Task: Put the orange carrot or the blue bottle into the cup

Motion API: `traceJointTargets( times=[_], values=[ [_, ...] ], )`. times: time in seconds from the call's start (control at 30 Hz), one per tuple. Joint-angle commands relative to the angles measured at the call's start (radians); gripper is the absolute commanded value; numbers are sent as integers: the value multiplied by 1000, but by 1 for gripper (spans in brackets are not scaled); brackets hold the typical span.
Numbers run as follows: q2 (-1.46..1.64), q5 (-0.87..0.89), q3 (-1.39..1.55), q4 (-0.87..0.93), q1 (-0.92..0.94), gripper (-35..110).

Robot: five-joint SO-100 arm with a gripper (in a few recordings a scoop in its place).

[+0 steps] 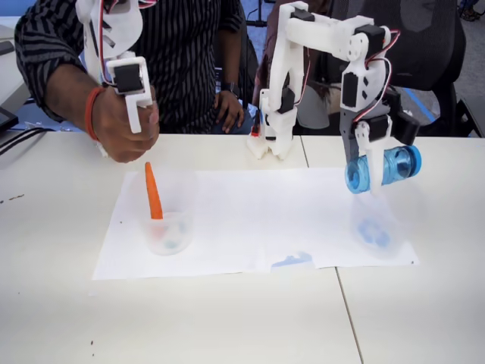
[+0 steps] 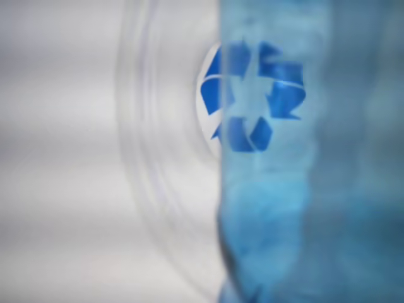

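Blue bottle (image 1: 383,168) clenched sideways in jaws above cup (image 1: 373,225); orange carrot (image 1: 154,192) upright in twin cup (image 1: 167,227).

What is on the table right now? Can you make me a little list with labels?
fingers: shut on the blue bottle, held sideways above the cup
cup mark: blue recycling arrows on its base, seen in the wrist view
other cup: left in the fixed view, with the orange carrot standing in it
paper sheet: white, under both cups
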Motion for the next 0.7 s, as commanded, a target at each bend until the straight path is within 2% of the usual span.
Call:
traceJointTargets(
  times=[0.0, 0.67],
  values=[
    [67, 11, -40, 12, 40, 16],
    [69, 5, -48, 5, -52, 16]
  ],
)
